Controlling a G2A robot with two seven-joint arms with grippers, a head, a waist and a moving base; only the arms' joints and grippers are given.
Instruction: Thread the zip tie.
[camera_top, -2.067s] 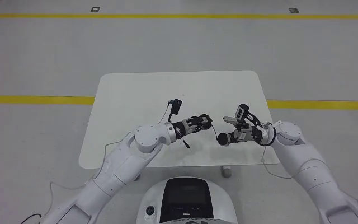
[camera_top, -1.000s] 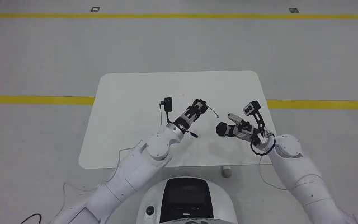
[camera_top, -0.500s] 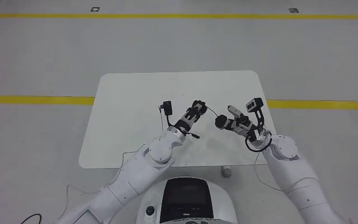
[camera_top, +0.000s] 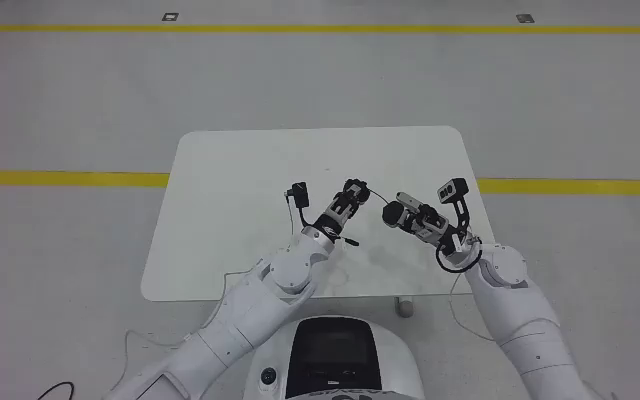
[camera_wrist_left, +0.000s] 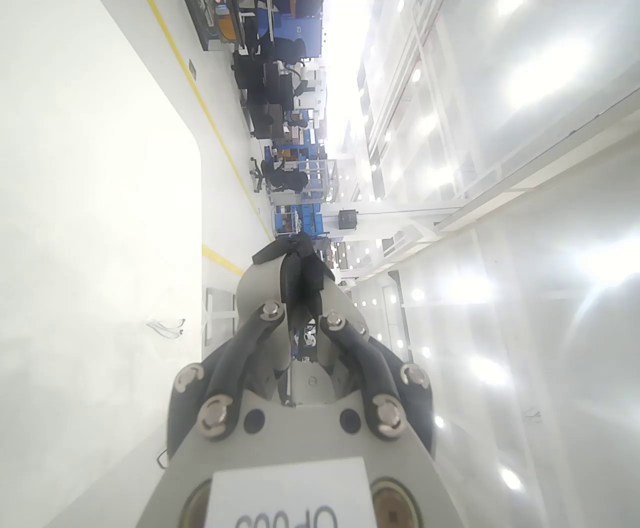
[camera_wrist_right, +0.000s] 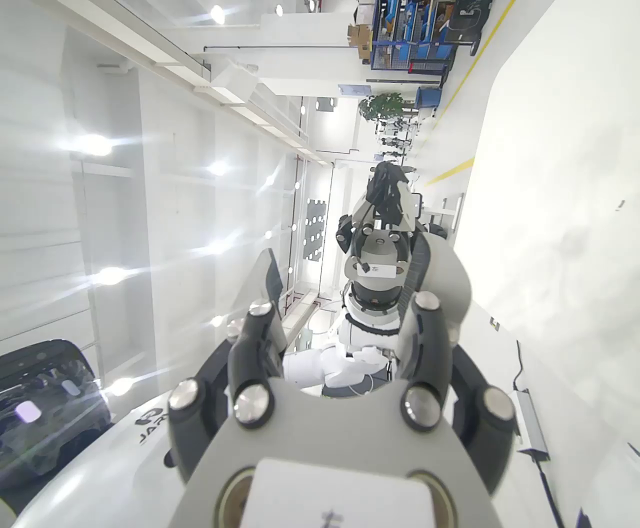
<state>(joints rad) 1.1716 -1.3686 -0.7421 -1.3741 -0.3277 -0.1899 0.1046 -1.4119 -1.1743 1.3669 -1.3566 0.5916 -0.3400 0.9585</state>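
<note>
Above the middle of the table (camera_top: 230, 200), the left gripper (camera_wrist_left: 299, 272) is clamped tight on a black piece at its tips, judged to be the zip tie (camera_top: 373, 191); in the top view its thin strap arcs out toward the right gripper (camera_top: 394, 213). That claw's jaws stand well apart with nothing between them, just beside the strap's free end; whether it touches the strap cannot be told. The step in hand looks like taking the free tail. The right claw would do best to pinch close to the tip, leaving only a short stub to aim; the left should keep the head steady, slot facing the tail. The strap looks thin and springy, so a loose pinch may let it flick away; the feed should run straight, never slantwise.
</note>
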